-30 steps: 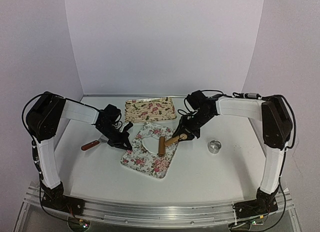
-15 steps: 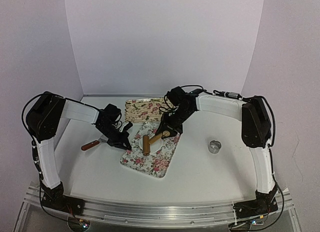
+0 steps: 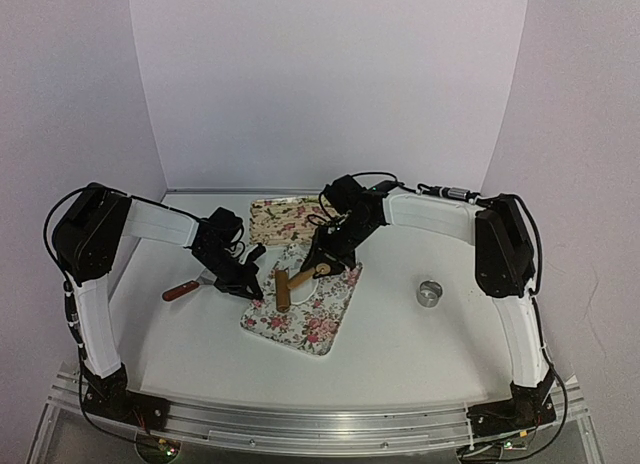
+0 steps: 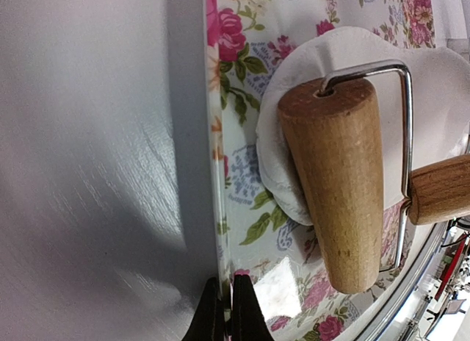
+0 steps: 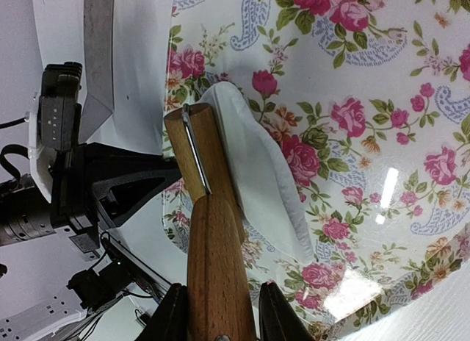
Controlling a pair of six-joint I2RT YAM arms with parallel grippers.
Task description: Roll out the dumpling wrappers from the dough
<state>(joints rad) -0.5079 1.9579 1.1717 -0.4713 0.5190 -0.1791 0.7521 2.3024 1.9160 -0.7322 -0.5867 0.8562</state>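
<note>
Rolling pin (image 3: 283, 287) sits further left than before on near tray (image 3: 310, 334), over dough (image 5: 257, 157) sheet's left edge; right gripper (image 5: 220, 308) clamps its handle. Left gripper (image 4: 228, 315), jaws closed, pinches tray's left rim. Dough flattened; wrappers seemingly uncut, metal ring (image 3: 429, 293) idle at right.

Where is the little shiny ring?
In the top view, the metal ring sits on the white table, on the right side, apart from the near flowered tray.
</note>
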